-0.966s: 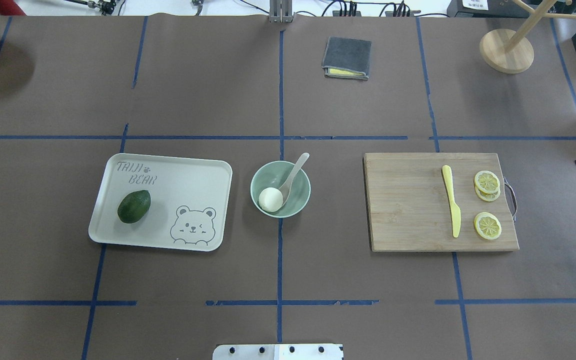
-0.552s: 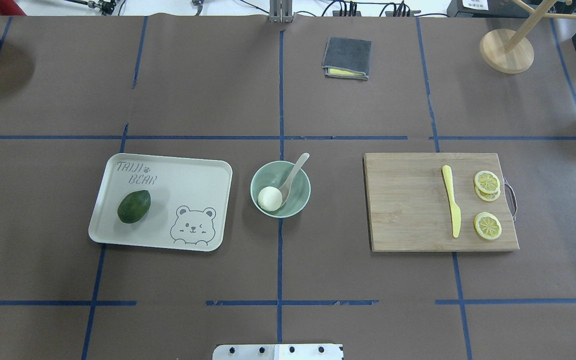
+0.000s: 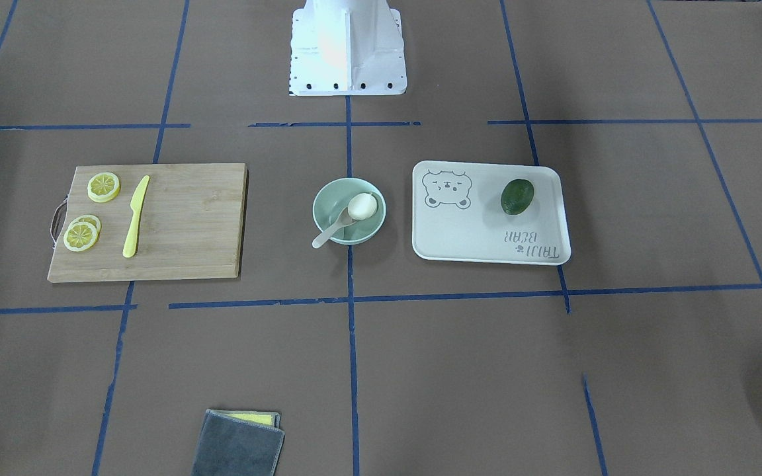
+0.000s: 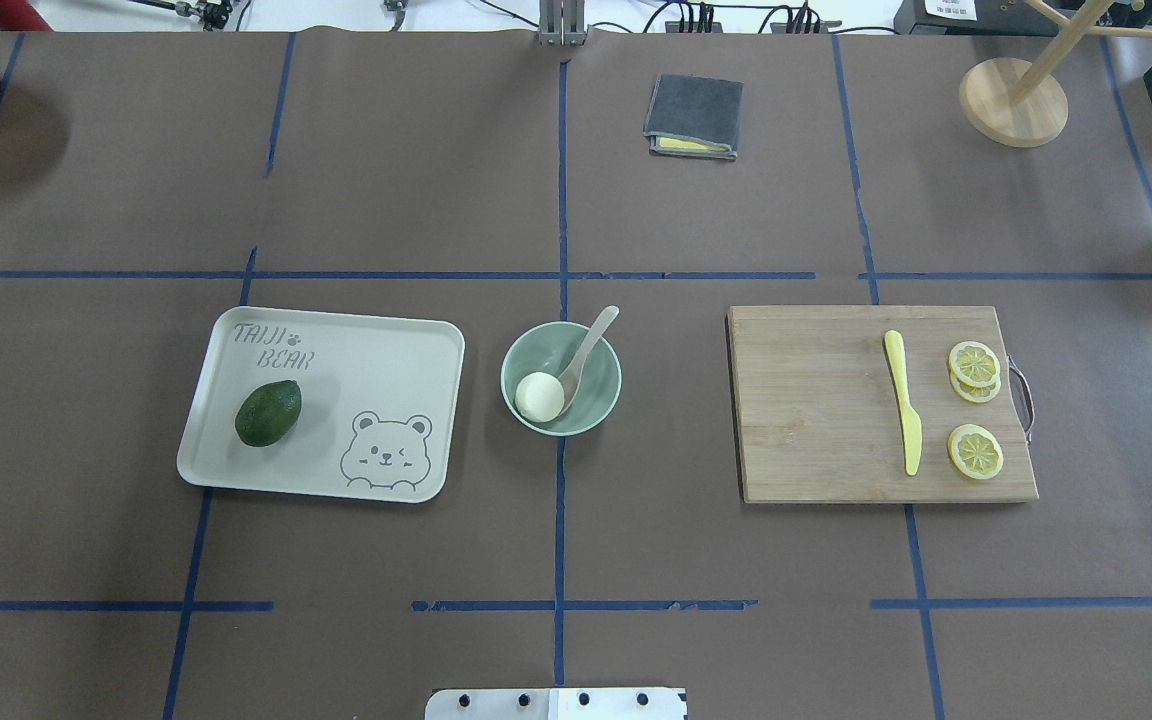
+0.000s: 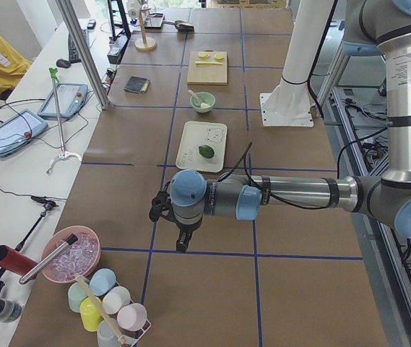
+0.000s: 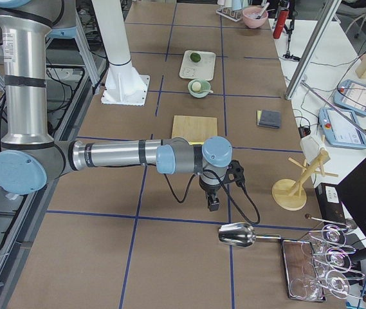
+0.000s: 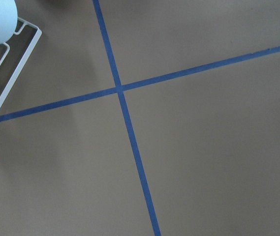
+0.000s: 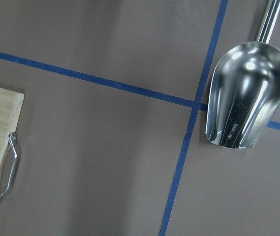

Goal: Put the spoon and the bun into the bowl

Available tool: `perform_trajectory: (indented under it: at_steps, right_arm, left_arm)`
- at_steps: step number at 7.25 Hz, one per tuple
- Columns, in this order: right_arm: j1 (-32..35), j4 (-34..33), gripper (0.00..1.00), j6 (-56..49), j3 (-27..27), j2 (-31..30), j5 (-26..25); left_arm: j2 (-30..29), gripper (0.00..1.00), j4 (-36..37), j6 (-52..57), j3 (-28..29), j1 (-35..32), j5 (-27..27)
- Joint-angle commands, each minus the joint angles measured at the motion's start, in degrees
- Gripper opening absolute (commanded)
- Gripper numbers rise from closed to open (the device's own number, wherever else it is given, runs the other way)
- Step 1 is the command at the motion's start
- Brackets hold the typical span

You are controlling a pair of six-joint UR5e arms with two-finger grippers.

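Observation:
The mint-green bowl [image 4: 603, 392] stands at the table's middle, also in the front-facing view [image 3: 327, 198]. The white bun [image 4: 540, 397] lies inside it [image 3: 362, 206]. The cream spoon [image 4: 588, 348] rests with its scoop in the bowl and its handle over the far rim [image 3: 329, 233]. My left gripper [image 5: 181, 244] hangs over the table's far left end, away from the bowl. My right gripper [image 6: 213, 205] hangs past the cutting board at the right end. Both show only in the side views, so I cannot tell whether they are open or shut.
A cream bear tray [image 4: 386, 345] with a green avocado [image 4: 268, 412] lies left of the bowl. A wooden board [image 4: 816, 410] with a yellow knife [image 4: 904, 400] and lemon slices [image 4: 974, 451] lies right. A grey cloth [image 4: 694, 114], a wooden stand [image 4: 1013, 100] and a metal scoop [image 8: 245, 93] sit further out.
A dark part of my right arm at the overhead view's right edge has moved out of that view. The bowl, bun and spoon have not moved.

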Motion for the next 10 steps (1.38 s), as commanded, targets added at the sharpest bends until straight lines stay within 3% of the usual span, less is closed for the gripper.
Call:
perform_trajectory:
  at_steps: [1, 4, 7, 9, 10]
  right_arm:
    - [0.06, -0.18, 1.00, 0.02, 0.05, -0.03, 0.20]
    - [-0.03, 0.00, 1.00, 0.46, -0.30, -0.29, 0.55]
    - [-0.03, 0.00, 1.00, 0.99, 0.05, -0.29, 0.81]
    - [0.06, 0.00, 1.00, 0.99, 0.14, -0.12, 0.81]
    - [-0.03, -0.09, 1.00, 0.99, -0.21, -0.20, 0.90]
  left_arm:
    - [-0.33, 1.00, -1.70, 0.11, 1.53, 0.33, 2.86]
    - [-1.64, 1.00, -4.44, 0.20, 5.39, 0.42, 3.49]
    - [-2.72, 1.00, -0.84, 0.38, 3.73, 0.60, 3.67]
    - [-3.50, 1.00, 10.34, 0.37, 2.87, 0.60, 3.76]
    - [-2.46, 1.00, 10.67, 0.46, 2.33, 0.51, 3.67]
